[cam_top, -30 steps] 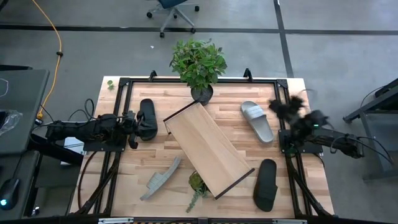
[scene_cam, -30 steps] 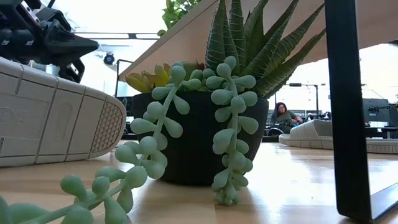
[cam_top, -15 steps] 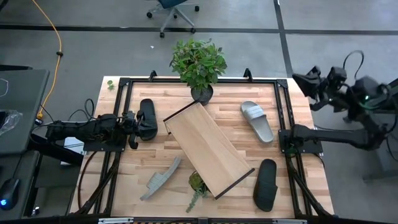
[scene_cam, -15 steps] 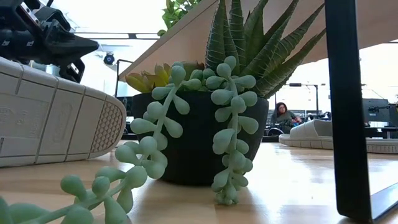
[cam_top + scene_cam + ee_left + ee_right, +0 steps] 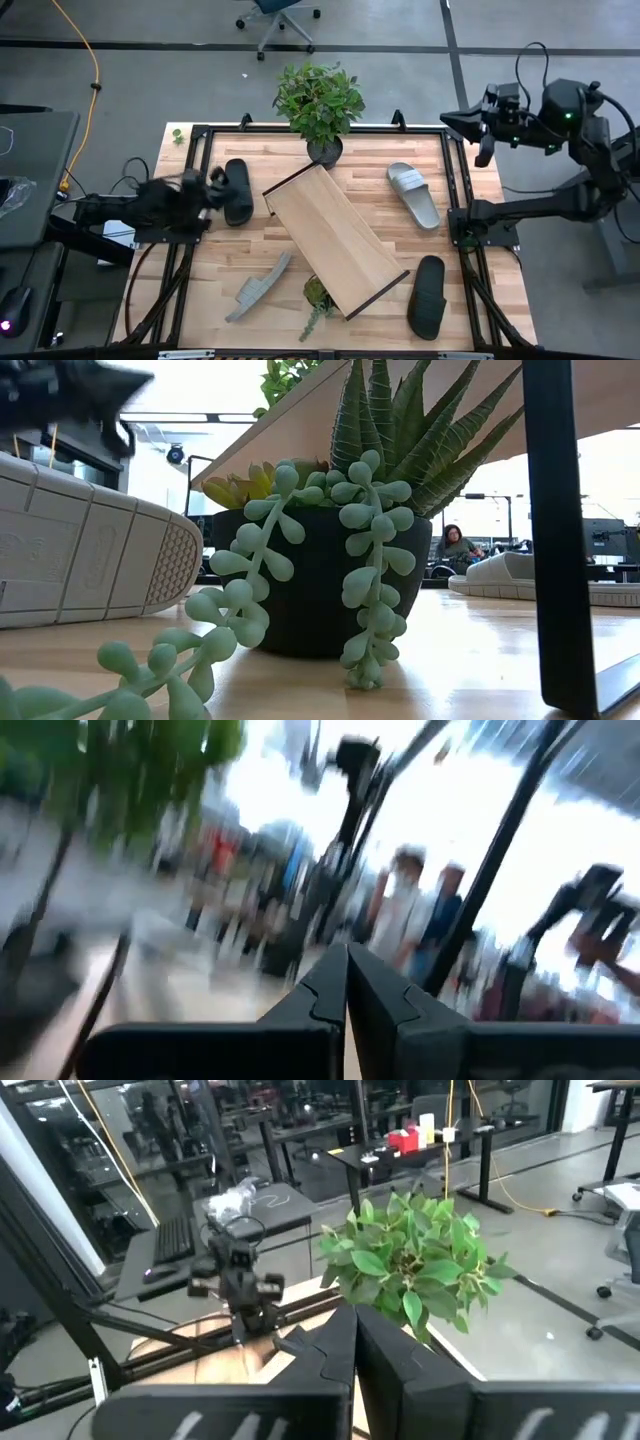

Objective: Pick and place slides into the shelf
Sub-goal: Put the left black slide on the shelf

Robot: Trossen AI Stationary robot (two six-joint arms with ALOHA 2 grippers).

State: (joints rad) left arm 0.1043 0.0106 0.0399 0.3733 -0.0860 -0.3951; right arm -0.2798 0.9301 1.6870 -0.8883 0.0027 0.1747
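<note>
The shelf (image 5: 335, 238), a long light-wood board with dark frame edges, lies slantwise across the table's middle. In the low view its dark leg (image 5: 556, 530) stands on the tabletop. One black slide (image 5: 237, 190) lies near the left edge, another black slide (image 5: 427, 295) at the near right. A grey slide (image 5: 413, 193) lies flat at the far right. A second grey slide (image 5: 258, 285) stands on its side, sole (image 5: 90, 555) facing the low camera. My left gripper (image 5: 217, 179) (image 5: 347, 960), shut, is beside the left black slide. My right gripper (image 5: 447, 118) (image 5: 355, 1320), shut, hangs high over the far right corner.
A leafy potted plant (image 5: 320, 105) stands at the far edge. A small succulent pot (image 5: 318, 293) (image 5: 320, 560) sits by the shelf's near side, between the tipped grey slide and the board. A black frame (image 5: 455, 180) borders the tabletop. A person (image 5: 455, 548) sits far behind.
My right arm has risen from its place at the table's right edge and swung up high over the far right corner, its gripper now pointing toward the table's left. My left gripper, still until half a second ago, has started to lift and tip upward beside the black slide.
</note>
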